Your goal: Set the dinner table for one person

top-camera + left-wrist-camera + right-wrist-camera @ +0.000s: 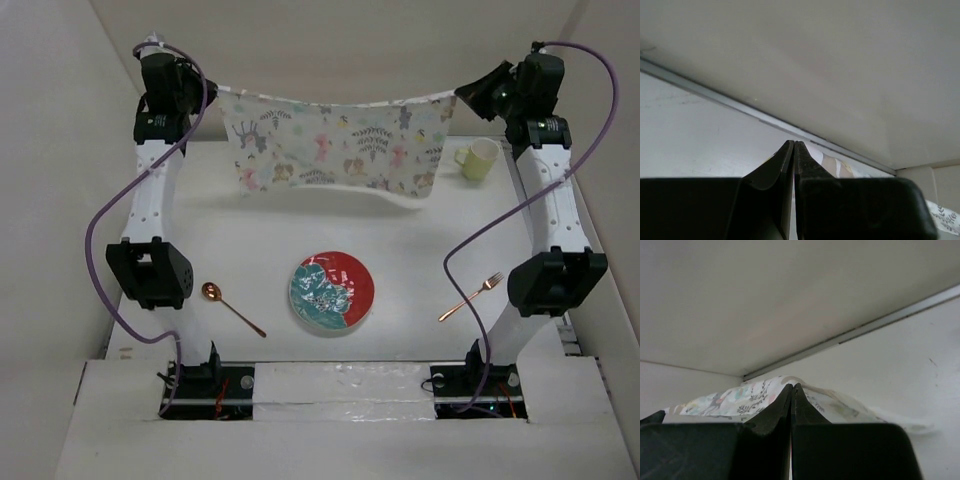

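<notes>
Placemat (335, 150) stretched between left claw (214, 94) and right claw (459, 98), both clamped on corners, above dinner table (250, 245).

The dinner table (250, 245) lies flat, white, matte and rectangular.

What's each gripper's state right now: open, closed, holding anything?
Left gripper: closed, holding one top corner of the placemat.
Right gripper: closed, holding the placemat's other top corner.

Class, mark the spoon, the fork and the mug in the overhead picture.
spoon (238, 313), top external view, middle of its handle.
fork (470, 298), top external view, middle of its handle.
mug (478, 160), top external view, its body.
</notes>
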### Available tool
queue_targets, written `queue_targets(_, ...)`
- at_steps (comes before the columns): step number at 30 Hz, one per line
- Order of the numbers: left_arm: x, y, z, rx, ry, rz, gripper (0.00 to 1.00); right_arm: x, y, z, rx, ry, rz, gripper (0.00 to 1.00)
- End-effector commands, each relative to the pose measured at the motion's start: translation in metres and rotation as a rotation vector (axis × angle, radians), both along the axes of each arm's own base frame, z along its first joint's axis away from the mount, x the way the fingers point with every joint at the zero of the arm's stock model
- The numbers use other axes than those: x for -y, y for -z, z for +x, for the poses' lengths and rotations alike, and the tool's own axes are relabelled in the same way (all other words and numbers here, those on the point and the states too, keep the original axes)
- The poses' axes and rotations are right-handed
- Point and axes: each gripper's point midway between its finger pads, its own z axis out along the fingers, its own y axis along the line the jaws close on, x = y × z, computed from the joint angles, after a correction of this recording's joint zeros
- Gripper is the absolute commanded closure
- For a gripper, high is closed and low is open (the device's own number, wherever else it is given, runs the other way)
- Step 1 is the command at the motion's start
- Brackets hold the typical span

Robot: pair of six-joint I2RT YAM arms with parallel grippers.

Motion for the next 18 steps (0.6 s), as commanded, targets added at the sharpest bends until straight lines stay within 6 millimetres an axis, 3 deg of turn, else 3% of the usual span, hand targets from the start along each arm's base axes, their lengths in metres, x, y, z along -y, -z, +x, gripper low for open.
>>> queue_targets(1,-0.010,-0.085,-0.026,0.202,0.004,-0.011,1.00,0.008,-0.074,-0.026,0.176,-0.001,-0.006,1.00)
queue_targets(4,-0.015,-0.059,-0.033,0.165,-0.003,-0.003,1.00,0.009,-0.050,-0.035,0.137,-0.010,-0.001,1.00)
queue_targets(5,-0.015,-0.013,-0.040,0.091,-0.002,0.002,1.00,0.010,-0.028,-0.040,0.115,-0.021,0.009,1.00)
queue_targets(6,-0.015,-0.013,-0.040,0.090,-0.002,0.002,1.00,0.010,0.000,-0.038,0.054,-0.021,0.015,1.00)
queue_targets(8,-0.013,0.018,-0.048,0.042,0.007,0.003,1.00,0.010,0.030,-0.047,-0.001,-0.030,0.026,1.00)
queue_targets(9,-0.012,0.054,-0.053,-0.013,0.015,0.001,1.00,0.010,0.047,-0.047,-0.019,-0.033,0.029,1.00)
queue_targets(10,-0.011,0.068,-0.058,-0.036,0.020,0.000,1.00,0.009,0.088,-0.053,-0.101,-0.036,0.040,1.00)
queue_targets(11,-0.011,0.087,-0.061,-0.071,0.020,0.002,1.00,0.007,0.107,-0.056,-0.136,-0.041,0.046,1.00)
queue_targets(12,-0.010,0.124,-0.070,-0.141,0.024,-0.002,1.00,0.007,0.124,-0.057,-0.166,-0.045,0.048,1.00)
queue_targets(13,-0.010,0.135,-0.070,-0.146,0.026,0.000,1.00,0.007,0.153,-0.062,-0.226,-0.043,0.054,1.00)
queue_targets(14,-0.010,0.152,-0.073,-0.179,0.027,0.001,1.00,0.006,0.174,-0.062,-0.269,-0.048,0.058,1.00)
queue_targets(15,-0.010,0.182,-0.079,-0.238,0.024,0.001,1.00,0.005,0.189,-0.064,-0.305,-0.051,0.061,1.00)
queue_targets(17,-0.011,0.210,-0.086,-0.298,0.023,0.006,1.00,0.006,0.221,-0.069,-0.389,-0.048,0.066,1.00)
queue_targets(18,-0.010,0.237,-0.093,-0.355,0.025,0.005,1.00,0.005,0.238,-0.072,-0.437,-0.050,0.071,1.00)
